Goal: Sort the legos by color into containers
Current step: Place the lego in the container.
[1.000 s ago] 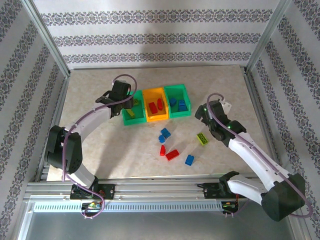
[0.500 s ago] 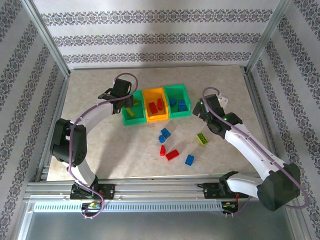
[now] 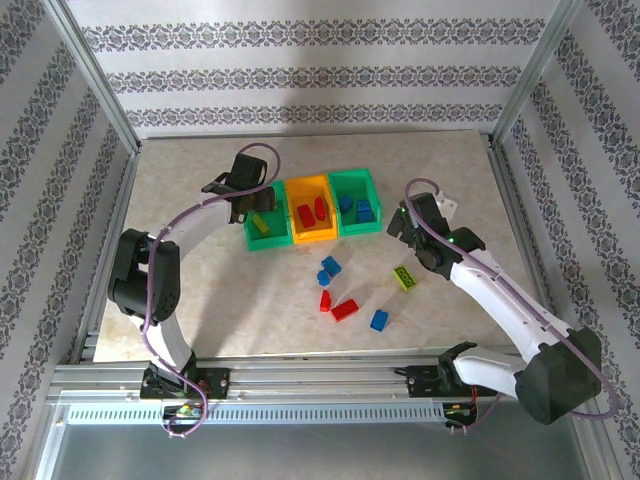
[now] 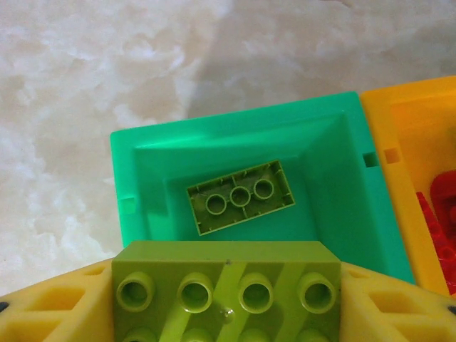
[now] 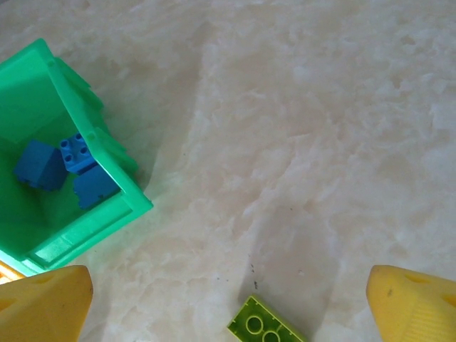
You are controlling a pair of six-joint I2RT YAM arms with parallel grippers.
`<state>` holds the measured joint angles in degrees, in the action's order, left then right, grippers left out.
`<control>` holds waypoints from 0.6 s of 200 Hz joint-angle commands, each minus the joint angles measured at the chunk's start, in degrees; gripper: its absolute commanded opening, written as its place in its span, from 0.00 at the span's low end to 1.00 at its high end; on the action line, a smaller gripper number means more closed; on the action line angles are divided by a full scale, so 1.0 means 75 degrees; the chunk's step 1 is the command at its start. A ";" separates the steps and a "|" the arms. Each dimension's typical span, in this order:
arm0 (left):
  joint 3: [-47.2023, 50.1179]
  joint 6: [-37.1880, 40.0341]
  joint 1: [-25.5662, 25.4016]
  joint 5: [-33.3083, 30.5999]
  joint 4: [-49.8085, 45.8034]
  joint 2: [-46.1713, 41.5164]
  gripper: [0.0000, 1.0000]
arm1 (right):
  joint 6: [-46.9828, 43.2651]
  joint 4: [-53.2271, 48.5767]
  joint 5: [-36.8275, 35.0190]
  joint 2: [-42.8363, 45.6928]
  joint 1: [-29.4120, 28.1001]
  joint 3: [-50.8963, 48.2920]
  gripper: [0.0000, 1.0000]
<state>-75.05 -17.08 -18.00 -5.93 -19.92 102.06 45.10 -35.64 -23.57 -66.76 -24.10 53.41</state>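
Left gripper (image 3: 255,203): clamped on a yellow-green lego (image 4: 226,281) — held above the left green bin (image 4: 127,187)
Left green bin: an upturned yellow-green brick (image 4: 241,197) lies inside
Right gripper (image 3: 403,224): fingers wide apart, over the table (image 5: 320,107) near a loose green brick (image 5: 265,329)
Right green bin (image 5: 114,178): blue legos (image 5: 77,153) inside

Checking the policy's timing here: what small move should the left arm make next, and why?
Probably open the left gripper and let the held yellow-green brick drop. It is clamped between the fingers and appears poised over the left green bin, which has an upturned yellow-green brick inside, so the color matches.
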 commanded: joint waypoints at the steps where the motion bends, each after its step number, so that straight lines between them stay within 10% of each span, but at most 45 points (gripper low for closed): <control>1: -0.0236 0.0109 -0.0083 0.0114 0.0013 0.0237 0.47 | 0.0101 -0.0486 -0.0120 0.0078 0.0072 -0.0165 0.98; 120: -0.0329 0.0192 -0.0276 -0.0166 -0.0232 0.0552 0.68 | 0.0169 -0.0979 0.0904 -0.0283 -0.0187 -0.0910 0.98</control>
<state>-75.61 -16.69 -19.51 -6.24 -20.01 105.41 45.19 -41.87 -17.91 -68.66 -24.27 47.31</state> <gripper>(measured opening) 0.644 0.983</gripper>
